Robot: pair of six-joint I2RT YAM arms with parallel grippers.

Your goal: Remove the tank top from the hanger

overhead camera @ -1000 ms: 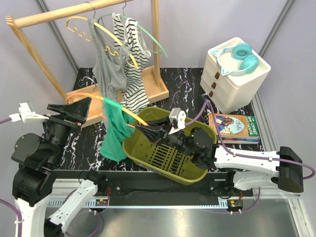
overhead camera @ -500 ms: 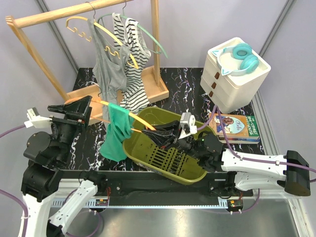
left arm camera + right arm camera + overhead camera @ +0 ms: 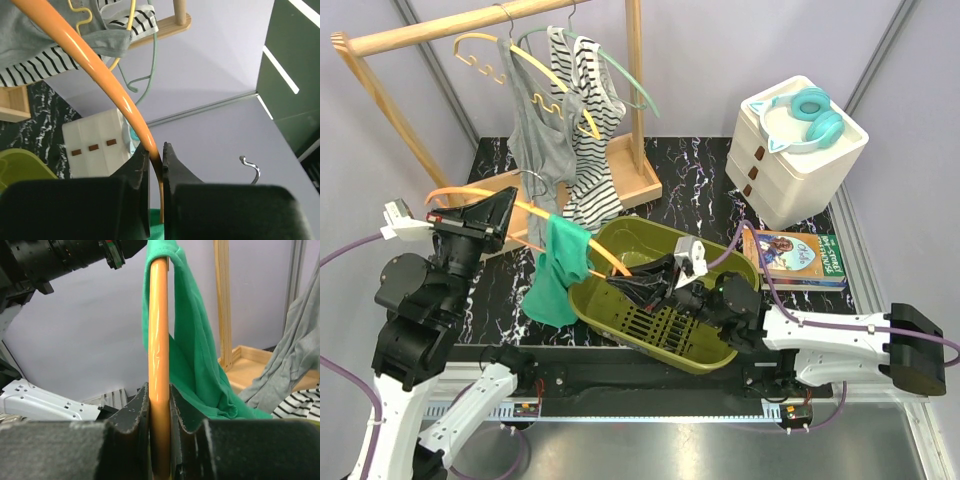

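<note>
Risks first: both arms are tied up on the orange hanger [image 3: 525,208], so nothing is free to pull the cloth. The left gripper [image 3: 156,150] is pressed together on the bar, pinching it right at the fingertips. The right gripper [image 3: 159,390] is likewise clamped on the other end, low over the olive basket [image 3: 720,352]. The green tank top [image 3: 558,270] hangs bunched over the bar between the two grips, w/ its lower part draping outside the basket's left rim, above the table.

- The left pinch is a tip-only hold on a round, curved bar. Any twist or pull could let the bar roll out of it.
- If either arm lets go to grab the top, the hanger is left on one pinch. It could swing & dump the top onto the table instead of the basket.
- If the arms pull apart, the hanger may flex or pop free.
- The strap may snag on the hanger's curve. I can't tell how it's threaded.

Vs. 1 s ago: the left jaws were spread near the bar & are now shut on it. The left arm sits a bit further right. The right arm has shifted slightly, w/ its grip unchanged. The top hangs in about the same spot.
</note>
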